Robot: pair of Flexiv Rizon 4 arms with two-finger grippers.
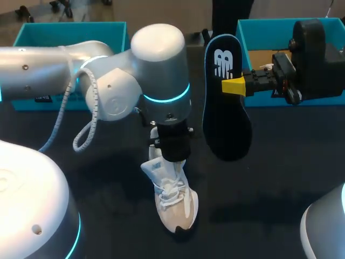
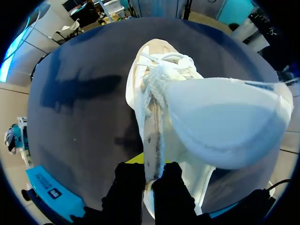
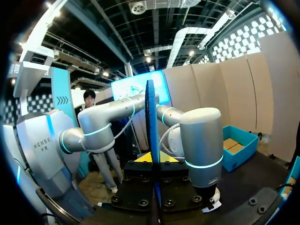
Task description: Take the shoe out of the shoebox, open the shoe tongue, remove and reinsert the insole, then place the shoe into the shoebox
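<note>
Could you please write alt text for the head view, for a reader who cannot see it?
The right gripper holds a dark insole with a white logo above the black table. The left gripper clamps the opening of a white lace-up sneaker resting on the table. A teal shoebox stands at the back left, another teal shoebox at the back right.

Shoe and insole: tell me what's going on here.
The left gripper pinches the white shoe by its upper, and the shoe sits on the table. The right gripper holds the dark insole in the air beside it, not yet back in the shoe. Teal shoeboxes wait at the far side.
</note>
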